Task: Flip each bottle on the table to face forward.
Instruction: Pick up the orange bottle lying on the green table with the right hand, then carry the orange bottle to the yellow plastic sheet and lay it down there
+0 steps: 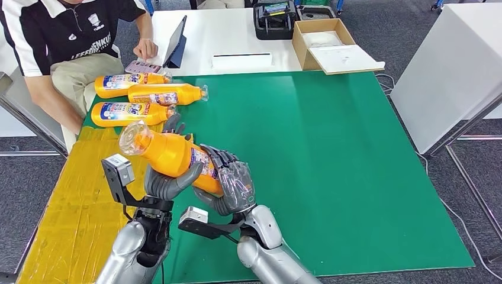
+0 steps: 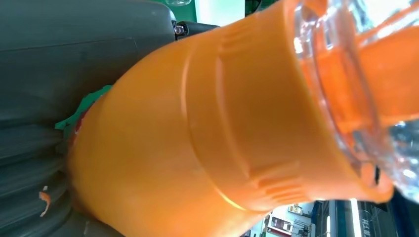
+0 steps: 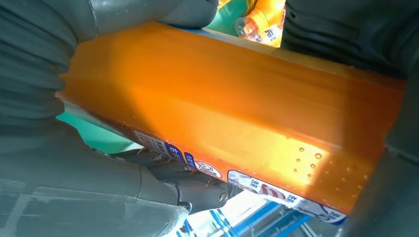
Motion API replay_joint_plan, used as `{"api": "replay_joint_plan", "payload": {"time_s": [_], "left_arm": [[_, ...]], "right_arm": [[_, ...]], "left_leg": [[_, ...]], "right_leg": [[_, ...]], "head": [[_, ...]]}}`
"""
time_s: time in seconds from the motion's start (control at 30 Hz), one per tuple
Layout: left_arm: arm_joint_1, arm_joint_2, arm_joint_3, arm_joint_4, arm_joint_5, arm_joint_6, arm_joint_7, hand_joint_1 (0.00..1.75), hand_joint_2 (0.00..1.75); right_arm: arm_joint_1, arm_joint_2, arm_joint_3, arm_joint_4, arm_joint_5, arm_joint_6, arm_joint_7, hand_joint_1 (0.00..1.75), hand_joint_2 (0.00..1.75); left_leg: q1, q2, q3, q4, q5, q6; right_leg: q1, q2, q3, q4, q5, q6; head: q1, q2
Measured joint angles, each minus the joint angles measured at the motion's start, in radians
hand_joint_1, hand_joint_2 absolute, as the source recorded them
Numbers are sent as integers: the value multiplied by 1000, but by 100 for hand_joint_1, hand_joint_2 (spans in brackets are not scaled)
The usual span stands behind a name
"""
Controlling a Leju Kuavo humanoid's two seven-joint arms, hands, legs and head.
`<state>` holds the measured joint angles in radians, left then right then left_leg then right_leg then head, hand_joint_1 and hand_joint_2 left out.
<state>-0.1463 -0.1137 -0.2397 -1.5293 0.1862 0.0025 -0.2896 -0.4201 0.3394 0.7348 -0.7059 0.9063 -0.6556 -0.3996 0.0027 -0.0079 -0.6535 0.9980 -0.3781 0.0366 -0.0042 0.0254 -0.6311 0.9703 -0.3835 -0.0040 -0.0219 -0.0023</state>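
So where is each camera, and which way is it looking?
Head view: high on the robot, looking forward and down at the green table; both arms show, left robot hand and right robot hand holding an orange bottle.
Left wrist view: behind the left robot hand, close on the bottle's neck.
Right wrist view: behind the right robot hand, along the bottle's body.
All share that bottle.

Orange bottle (image 1: 171, 155) with clear cap and blue-white label; green mat (image 1: 331, 165) at three o'clock, yellow tape (image 1: 77, 207) at nine, three orange bottles (image 1: 139, 97) at eleven.
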Motion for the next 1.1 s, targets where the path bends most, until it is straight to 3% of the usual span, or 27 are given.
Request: {"api": "replay_joint_plan", "payload": {"time_s": [0.1,0.13,0.23,0.27,0.57,0.8,1.1], "left_arm": [[-2,0,2,9,3,-1,-1,0,175],[-3,0,4,13,7,-3,-1,11,175],[-9,0,8,25,30,-6,-7,142,175],[-10,0,8,27,39,-6,-15,175,175],[-7,-4,33,20,84,63,-76,175,175],[7,-1,48,4,84,107,-114,175,175],[7,0,51,22,93,109,-142,175,175]], "right_arm": [[-2,1,-5,-2,37,0,2,175,175],[-2,1,-6,-2,41,0,5,175,175],[-3,2,-3,-2,40,0,12,175,175],[-3,2,-1,-2,38,0,15,175,175],[-18,10,32,2,0,0,49,175,175],[-19,9,42,-3,-108,0,4,175,175],[-16,9,32,-3,-120,-1,-8,175,175]], "left_leg": [[0,0,0,0,0,0],[0,0,0,0,0,0],[0,0,0,0,0,0],[0,1,0,0,0,0],[0,1,0,0,0,0],[0,1,0,0,0,0],[0,1,0,0,0,0]], "right_leg": [[0,0,0,0,0,0],[0,0,0,0,0,0],[0,0,0,0,0,0],[0,0,0,0,0,0],[0,0,0,0,0,0],[0,0,0,0,0,0],[0,0,0,0,0,0]], "head": [[0,0],[0,0],[0,0],[0,0],[0,0],[0,0],[0,0]]}}
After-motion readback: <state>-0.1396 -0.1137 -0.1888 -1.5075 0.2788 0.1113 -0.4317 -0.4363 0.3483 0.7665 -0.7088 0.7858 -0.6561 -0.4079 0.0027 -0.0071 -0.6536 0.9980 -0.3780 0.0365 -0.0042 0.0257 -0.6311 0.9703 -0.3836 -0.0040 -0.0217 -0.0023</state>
